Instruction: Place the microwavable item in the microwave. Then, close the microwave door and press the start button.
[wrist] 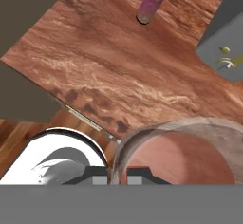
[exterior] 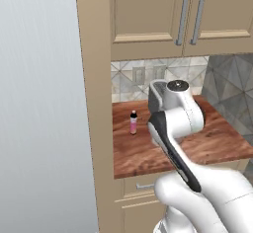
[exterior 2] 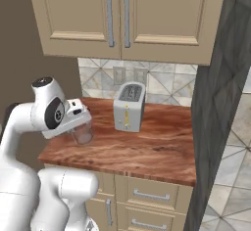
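In the hand view the gripper (wrist: 117, 176) sits at the bottom edge with its two dark fingertips (wrist: 98, 175) drawn close together, pinching the near rim of the translucent tumbler cup (wrist: 190, 142), whose round mouth opens just in front of them and shows the wooden counter (wrist: 109, 71) through its clear wall. That view also shows the slim bottle (wrist: 153, 2) with the pink label standing farther off on the wood, well apart from the cup, and a corner of the grey toaster (wrist: 223, 52) at the right. The right base view gives the side-on picture: the cup (exterior 2: 82, 133) is tucked right under the white hand, at the near left end of the counter (exterior 2: 147, 147), while the toaster (exterior 2: 129, 106) stands upright to its right, near the tiled backsplash (exterior 2: 162, 83) and below the beige wall cabinets (exterior 2: 122, 14). From here I cannot tell whether the cup's base is touching the wood. In the left base view the arm's own links cover the cup and the hand, but the bottle (exterior: 133, 122) shows plainly, upright on the counter (exterior: 217, 143) to the left of the arm, beside the tall beige cabinet panel (exterior: 96, 103).
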